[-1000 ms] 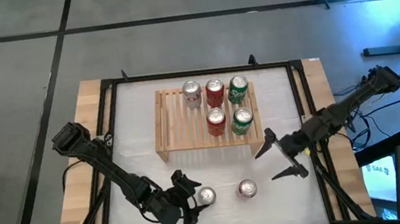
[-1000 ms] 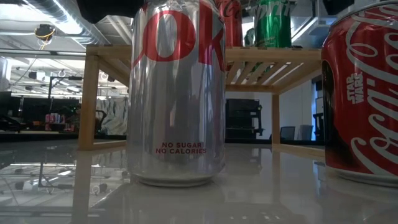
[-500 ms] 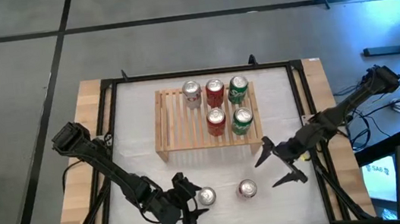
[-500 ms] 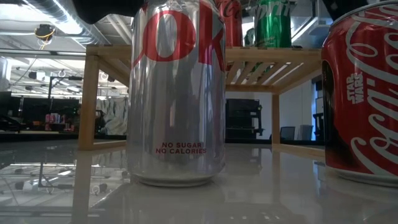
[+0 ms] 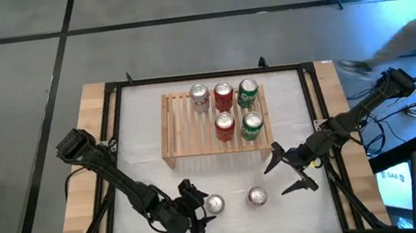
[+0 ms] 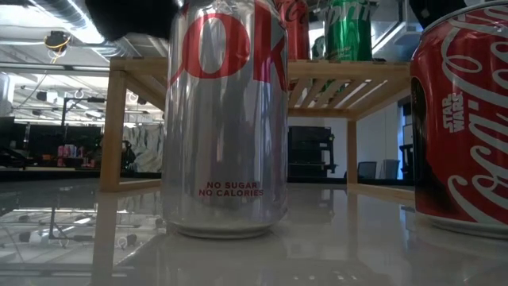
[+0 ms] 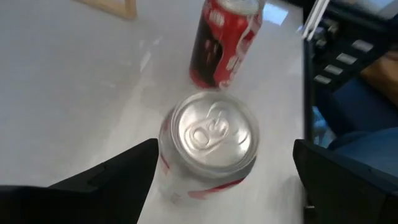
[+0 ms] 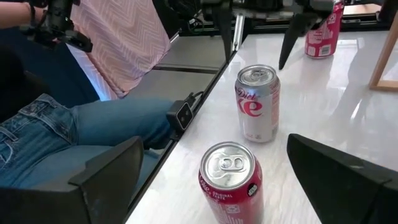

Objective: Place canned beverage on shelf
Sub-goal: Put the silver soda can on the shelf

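A silver canned beverage (image 5: pixel 215 204) and a red one (image 5: pixel 257 197) stand upright on the white table near its near edge. My left gripper (image 5: pixel 200 207) is open just left of the silver can (image 7: pixel 211 143). Its fingers reach toward either side of the can with gaps showing, touching nothing. My right gripper (image 5: pixel 287 172) hangs open to the right of the red can (image 8: pixel 229 183), pointing toward it from a little above. The wooden shelf (image 5: pixel 185 127) stands mid-table on its short legs. Several cans stand on the right part of its slatted top.
The left third of the shelf's slats (image 5: pixel 181 124) is bare. A black frame (image 5: pixel 111 104) runs round the table. A seated person's leg (image 8: pixel 74 130) is just beyond the table's near edge. A blurred person (image 5: pixel 412 32) shows at the far right.
My right gripper has edged toward the table's near edge and closer to the red can, still open. A blurred person has come into the high view at the far right. The cans and my left gripper have kept still.
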Available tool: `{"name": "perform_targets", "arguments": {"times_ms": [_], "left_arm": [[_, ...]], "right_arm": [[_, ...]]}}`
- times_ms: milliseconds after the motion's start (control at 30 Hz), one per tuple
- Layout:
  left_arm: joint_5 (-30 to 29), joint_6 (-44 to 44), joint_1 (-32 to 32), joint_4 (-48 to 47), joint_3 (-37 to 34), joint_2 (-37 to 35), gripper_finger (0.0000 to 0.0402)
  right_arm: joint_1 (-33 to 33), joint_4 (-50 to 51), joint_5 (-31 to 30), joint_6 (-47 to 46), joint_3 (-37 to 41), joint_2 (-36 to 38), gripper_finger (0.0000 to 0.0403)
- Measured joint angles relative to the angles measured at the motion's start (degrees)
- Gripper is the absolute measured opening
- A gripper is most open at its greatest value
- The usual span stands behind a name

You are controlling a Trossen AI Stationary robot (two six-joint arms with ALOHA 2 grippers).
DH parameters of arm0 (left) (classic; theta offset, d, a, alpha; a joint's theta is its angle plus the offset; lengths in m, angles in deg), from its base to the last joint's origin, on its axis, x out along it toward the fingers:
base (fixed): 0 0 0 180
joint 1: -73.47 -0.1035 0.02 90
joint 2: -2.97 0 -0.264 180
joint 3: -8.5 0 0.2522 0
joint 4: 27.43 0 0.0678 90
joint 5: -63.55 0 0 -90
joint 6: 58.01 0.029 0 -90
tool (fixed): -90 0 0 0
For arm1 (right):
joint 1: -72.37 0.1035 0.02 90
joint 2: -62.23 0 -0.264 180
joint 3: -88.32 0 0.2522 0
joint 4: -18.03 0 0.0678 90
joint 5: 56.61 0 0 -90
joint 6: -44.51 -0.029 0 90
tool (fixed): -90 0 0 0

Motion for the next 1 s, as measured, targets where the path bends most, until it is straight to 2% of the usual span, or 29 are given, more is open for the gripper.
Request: {"name": "perform_targets", "arguments": {"times_ms": [367,600,1000], "left_arm": [[0.2,0.0,-0.8,1.2,0.0,6.7,0.0362],[0.3,0.0,-2.6,2.6,0.0,8.0,0.0362],[0.1,0.0,-3.9,4.7,0.0,8.2,0.036]], "right_arm": [[0.0,0.0,0.0,0.0,0.0,0.0,0.0392],[0.0,0.1,-3.2,0.0,0.0,0.0,0.0392],[0.0,0.1,-4.2,0.0,0.0,0.0,0.0392]]}}
